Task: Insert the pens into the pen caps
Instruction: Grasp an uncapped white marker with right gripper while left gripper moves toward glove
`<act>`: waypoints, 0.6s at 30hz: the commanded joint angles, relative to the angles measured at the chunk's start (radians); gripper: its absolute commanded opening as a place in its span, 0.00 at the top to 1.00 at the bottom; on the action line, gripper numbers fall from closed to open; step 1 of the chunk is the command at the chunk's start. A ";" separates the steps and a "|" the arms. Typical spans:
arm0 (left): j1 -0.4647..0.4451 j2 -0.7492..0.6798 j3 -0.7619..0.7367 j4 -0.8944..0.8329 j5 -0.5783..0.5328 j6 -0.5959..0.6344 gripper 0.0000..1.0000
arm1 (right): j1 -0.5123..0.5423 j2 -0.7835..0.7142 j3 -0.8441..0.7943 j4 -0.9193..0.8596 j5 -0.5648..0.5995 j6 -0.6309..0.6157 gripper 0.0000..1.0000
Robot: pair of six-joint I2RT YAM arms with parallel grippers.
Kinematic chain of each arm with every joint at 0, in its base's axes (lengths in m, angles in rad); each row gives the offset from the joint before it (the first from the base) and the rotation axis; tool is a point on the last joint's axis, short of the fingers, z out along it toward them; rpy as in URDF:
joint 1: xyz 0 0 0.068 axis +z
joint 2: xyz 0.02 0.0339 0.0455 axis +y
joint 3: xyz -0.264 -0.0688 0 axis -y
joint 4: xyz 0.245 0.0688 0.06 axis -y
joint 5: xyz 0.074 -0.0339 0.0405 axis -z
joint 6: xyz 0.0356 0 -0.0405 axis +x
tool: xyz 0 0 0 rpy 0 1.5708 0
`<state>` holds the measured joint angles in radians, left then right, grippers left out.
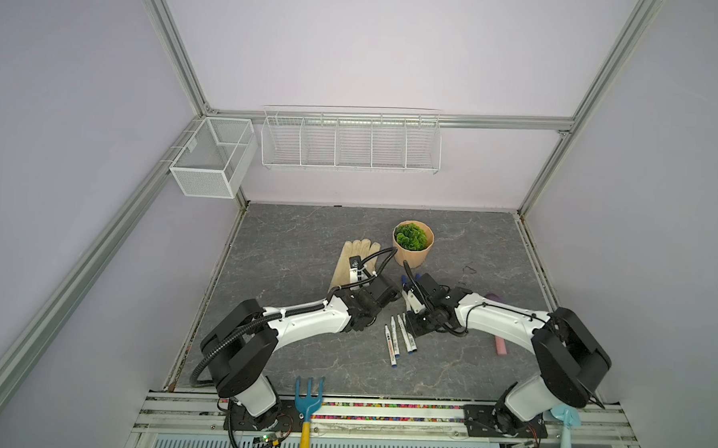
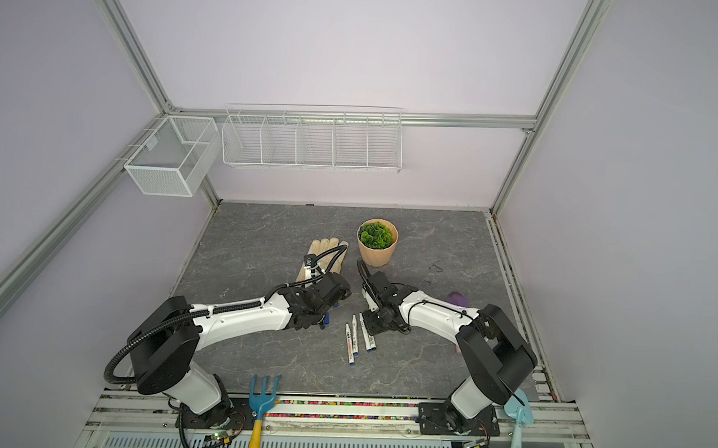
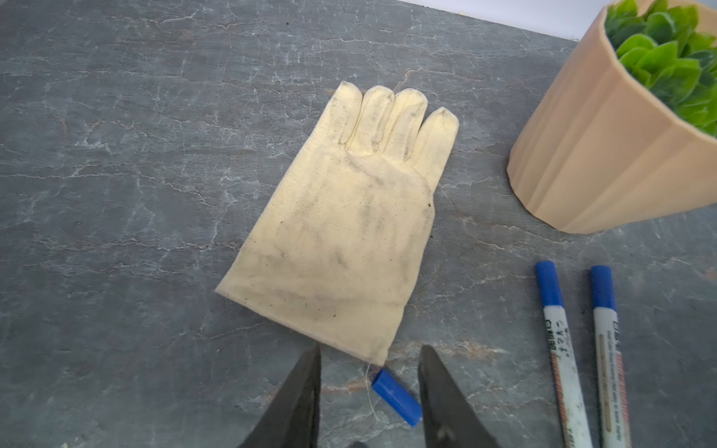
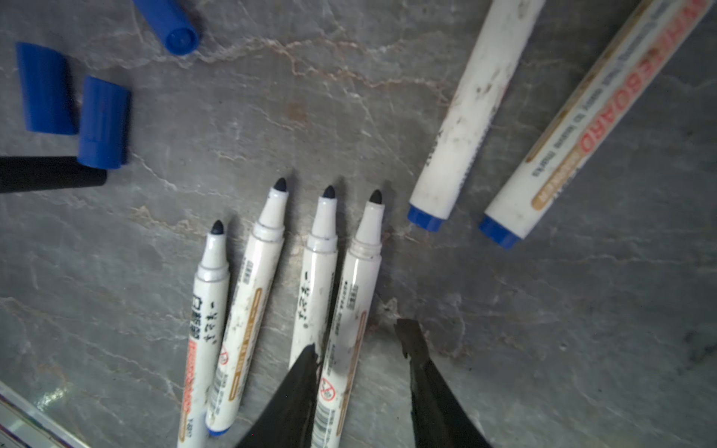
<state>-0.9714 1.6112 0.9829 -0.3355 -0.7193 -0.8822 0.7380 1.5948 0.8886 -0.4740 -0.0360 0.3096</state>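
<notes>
In both top views the table [image 1: 306,239] [image 2: 265,237] is a grey slab veined like stone. A cream cloth glove [image 1: 347,262] [image 2: 321,248] lies flat on it beside a ribbed tan pot [image 1: 412,256] [image 2: 376,253] of green leaves. Four uncapped pens [image 1: 390,346] [image 2: 349,343], slim white barrels, lie almost parallel at the front middle of the table, between the two wrists. Both sets of fingers are hidden under the wrists here, so these views do not show the jaws. A fork [image 1: 309,397] with blue tines and a yellow handle rests on the front rail.

In the left wrist view the left gripper [image 3: 371,351] hangs low over the table with its dark, tapered fingers [image 3: 302,391] apart and nothing clamped. A blue cap [image 3: 396,396], a short smooth plastic cylinder, lies on the slab between them, just beside the corner of the glove's cuff. The glove's weave is smudged with dirt. Two capped pens [image 3: 558,349] lie side by side near the pot.

In the right wrist view the right gripper [image 4: 357,336] also has its jaws apart. The uncapped pens fan out with rounded dark felt tips, and the outermost one lies between the fingers, ungripped. Three blue caps [image 4: 103,122] and a black cap [image 4: 50,172] lie loose nearby, one blue cap overlapping the black one's end in this view. Two other pens [image 4: 461,128] show scuffed barrels and blue end plugs.
</notes>
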 commanded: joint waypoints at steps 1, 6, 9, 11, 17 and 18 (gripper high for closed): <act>-0.004 0.007 0.013 -0.035 -0.040 -0.040 0.60 | 0.007 0.027 0.024 -0.003 0.036 0.004 0.60; -0.004 0.007 0.012 -0.032 -0.035 -0.038 0.60 | 0.015 0.068 0.043 -0.013 0.051 0.011 0.62; -0.004 0.004 0.007 -0.026 -0.037 -0.037 0.60 | 0.025 0.089 0.055 -0.022 0.062 0.008 0.63; -0.004 0.001 0.004 -0.016 -0.034 -0.032 0.60 | 0.034 0.101 0.064 -0.032 0.077 0.009 0.65; -0.004 -0.006 -0.009 0.013 -0.024 -0.016 0.60 | 0.059 0.135 0.084 -0.050 0.107 0.008 0.76; -0.004 -0.010 -0.012 0.024 -0.018 -0.012 0.59 | 0.062 0.137 0.088 -0.053 0.109 0.008 0.78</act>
<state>-0.9714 1.6112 0.9829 -0.3298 -0.7250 -0.8848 0.7876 1.7008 0.9699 -0.5014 0.0608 0.3168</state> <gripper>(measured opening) 0.405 0.227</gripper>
